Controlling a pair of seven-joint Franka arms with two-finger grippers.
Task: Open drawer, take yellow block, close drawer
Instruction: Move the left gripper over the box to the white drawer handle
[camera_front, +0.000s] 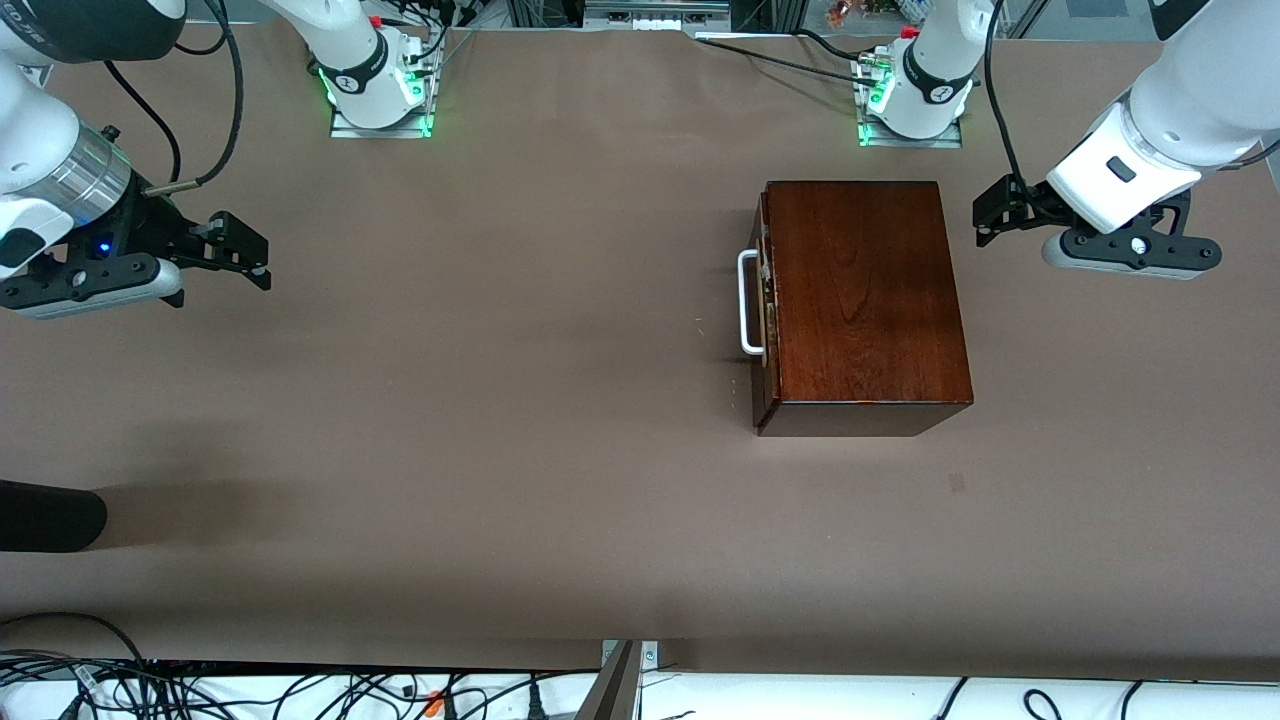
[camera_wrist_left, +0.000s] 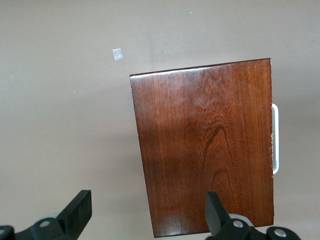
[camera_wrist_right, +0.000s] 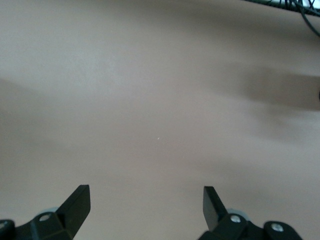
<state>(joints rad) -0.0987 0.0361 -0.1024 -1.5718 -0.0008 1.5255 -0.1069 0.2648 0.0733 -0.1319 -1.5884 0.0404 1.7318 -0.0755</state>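
The dark mahogany box (camera_front: 865, 300) stands on the table toward the left arm's end. Its drawer (camera_front: 765, 300) is shut, and the white U-shaped handle (camera_front: 748, 305) faces the right arm's end. The box also shows in the left wrist view (camera_wrist_left: 210, 150), with the handle (camera_wrist_left: 275, 140). The yellow block is hidden. My left gripper (camera_front: 985, 222) is open and empty, up in the air by the box's edge on the side away from the handle; the left wrist view shows it too (camera_wrist_left: 148, 207). My right gripper (camera_front: 262, 265) is open and empty over bare table at the right arm's end (camera_wrist_right: 146, 205).
The brown table (camera_front: 500, 400) is bare around the box. A small pale mark (camera_front: 957, 483) lies nearer the front camera than the box. A black rounded object (camera_front: 50, 515) juts in at the right arm's end. Cables (camera_front: 300, 690) run along the front edge.
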